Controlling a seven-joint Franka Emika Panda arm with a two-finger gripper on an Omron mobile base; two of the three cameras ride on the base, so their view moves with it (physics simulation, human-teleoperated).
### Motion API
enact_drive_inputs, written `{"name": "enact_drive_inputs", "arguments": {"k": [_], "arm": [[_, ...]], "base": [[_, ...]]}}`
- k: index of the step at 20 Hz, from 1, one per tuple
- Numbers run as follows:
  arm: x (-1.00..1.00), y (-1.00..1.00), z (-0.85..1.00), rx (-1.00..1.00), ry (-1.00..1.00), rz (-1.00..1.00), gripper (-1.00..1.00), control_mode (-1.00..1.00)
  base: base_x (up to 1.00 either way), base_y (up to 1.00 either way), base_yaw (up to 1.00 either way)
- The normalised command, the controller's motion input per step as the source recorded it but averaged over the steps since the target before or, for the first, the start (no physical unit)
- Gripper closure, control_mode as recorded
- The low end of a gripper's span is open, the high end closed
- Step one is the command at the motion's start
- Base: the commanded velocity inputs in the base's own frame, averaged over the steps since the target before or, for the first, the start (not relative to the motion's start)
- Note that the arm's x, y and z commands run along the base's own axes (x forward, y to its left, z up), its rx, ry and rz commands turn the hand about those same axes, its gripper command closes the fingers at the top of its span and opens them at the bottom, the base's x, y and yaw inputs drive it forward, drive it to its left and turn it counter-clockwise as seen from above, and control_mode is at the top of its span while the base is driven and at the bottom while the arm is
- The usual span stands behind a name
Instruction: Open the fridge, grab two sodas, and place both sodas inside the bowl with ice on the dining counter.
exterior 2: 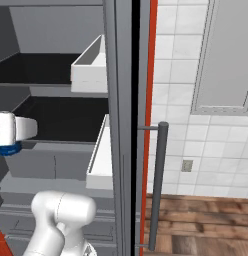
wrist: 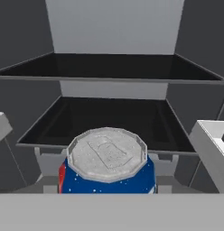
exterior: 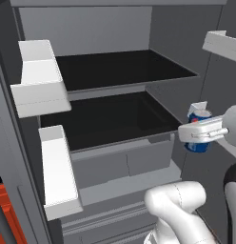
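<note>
Filling hand (exterior: 196,135): blue soda (wrist: 107,169) (upright)

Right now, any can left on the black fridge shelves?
No. In the left base view both black shelves lie bare; the blue soda can sits off them in the pincer.

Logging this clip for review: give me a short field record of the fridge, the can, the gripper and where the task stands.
fridge: open, black shelves bare in the left base view
door bins: white, on the open doors at either side
can: blue can with silver top, upright, out in front of the shelves at the right
gripper: gripper closed around the blue can, holding it in the air
task stage: a can grabbed, not yet carried to the bowl
</note>
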Motion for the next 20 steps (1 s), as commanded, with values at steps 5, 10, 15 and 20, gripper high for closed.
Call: {"name": "enact_drive_inputs", "arguments": {"k": [5, 10, 15, 20], "arm": [[-0.50, 0.02, -0.02, -0.01, -0.09, 0.01, 1.00, 1.00], [0.00, 0.00, 0.00, 0.00, 0.00, 0.00, 1.00, 1.00], [0.00, 0.00, 0.00, 0.00, 0.00, 0.00, 1.00, 1.00], [0.00, 0.00, 0.00, 0.00, 0.00, 0.00, 1.00, 1.00]], "base": [[-0.16, 0.04, 0.01], [-0.83, 0.39, 0.09], [-0.86, 0.52, 0.19], [-0.78, 0.69, 0.30]]}}
